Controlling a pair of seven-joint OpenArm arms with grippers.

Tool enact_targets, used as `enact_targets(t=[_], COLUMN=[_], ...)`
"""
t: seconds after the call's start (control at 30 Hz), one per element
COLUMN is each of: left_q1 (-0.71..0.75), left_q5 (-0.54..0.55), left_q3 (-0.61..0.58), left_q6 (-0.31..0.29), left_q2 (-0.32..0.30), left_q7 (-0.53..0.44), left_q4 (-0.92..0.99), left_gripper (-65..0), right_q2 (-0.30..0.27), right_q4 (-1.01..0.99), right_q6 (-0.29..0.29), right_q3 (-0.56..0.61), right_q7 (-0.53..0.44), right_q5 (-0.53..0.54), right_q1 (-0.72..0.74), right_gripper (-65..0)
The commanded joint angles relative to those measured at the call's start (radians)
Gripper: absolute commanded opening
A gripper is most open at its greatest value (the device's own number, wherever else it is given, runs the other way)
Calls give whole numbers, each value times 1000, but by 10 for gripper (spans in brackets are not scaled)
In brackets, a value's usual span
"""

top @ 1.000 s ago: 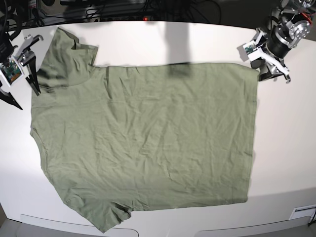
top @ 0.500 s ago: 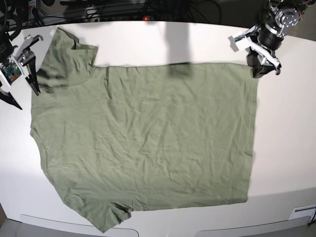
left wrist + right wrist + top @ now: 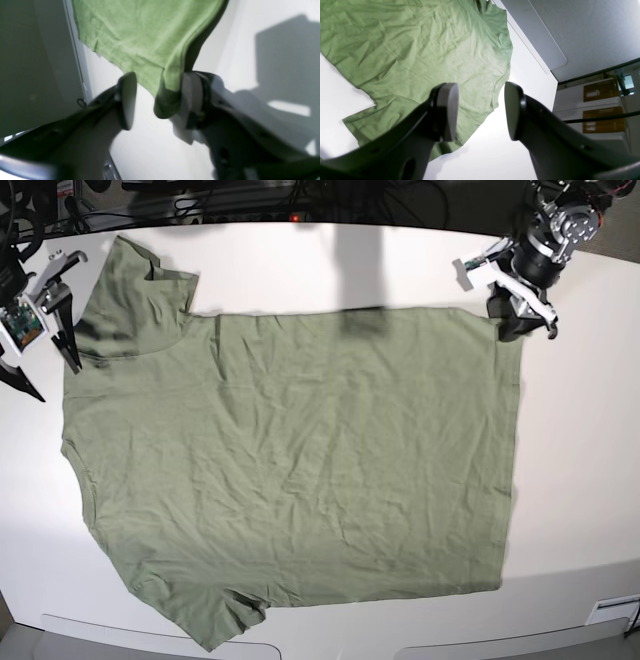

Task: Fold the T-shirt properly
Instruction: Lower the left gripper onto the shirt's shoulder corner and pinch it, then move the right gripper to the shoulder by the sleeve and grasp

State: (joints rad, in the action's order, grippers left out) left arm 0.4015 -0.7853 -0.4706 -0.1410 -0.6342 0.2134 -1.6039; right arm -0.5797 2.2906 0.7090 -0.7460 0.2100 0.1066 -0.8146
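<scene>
White table [image 3: 580, 480], cables behind | T-shirt [image 3: 300, 460] lay flat, hem toward the left gripper [image 3: 160, 100] | that gripper had been moved onto the hem's far corner, jaws narrowed around it but not yet clamped | right gripper [image 3: 481, 112] was parked open beside the sleeve | first fold judged imminent.

Left gripper [image 3: 157, 100] low, fingers [image 3: 127, 100] apart; right gripper [image 3: 481, 112] raised, fingers [image 3: 448, 111] spread.

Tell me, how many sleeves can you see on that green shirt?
2. On the T-shirt, one sleeve lies at the base view's top left, the other at its bottom left. None seems hidden.
</scene>
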Motion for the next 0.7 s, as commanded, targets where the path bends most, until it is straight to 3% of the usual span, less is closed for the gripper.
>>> enact_targets(t=[0.0, 0.1, 0.4, 0.53, 0.67], left_q1=[14, 14, 14, 14, 14], left_q5=[26, 26, 26, 26, 26], left_q3=[-10, -10, -10, -10, -10], left_q6=[-67, -67, -67, -67, -67], left_q2=[-6, -6, -6, -6, -6], left_q7=[3, 2, 2, 2, 1], left_q4=[7, 7, -16, -16, -16], left_gripper=[-485, -650, -650, -650, -650], right_q2=[-16, -16, -17, -31, -35], right_q4=[9, 1, -72, -152, -206], right_q6=[-11, -11, -11, -11, -11], right_q3=[-3, 29, 289, 403, 468], right_q7=[3, 68, 210, 247, 261], right_q5=[7, 1, -87, -187, -217], right_q1=[-3, -3, -6, -6, -5], right_gripper=[-350, -350, -348, -260, -251])
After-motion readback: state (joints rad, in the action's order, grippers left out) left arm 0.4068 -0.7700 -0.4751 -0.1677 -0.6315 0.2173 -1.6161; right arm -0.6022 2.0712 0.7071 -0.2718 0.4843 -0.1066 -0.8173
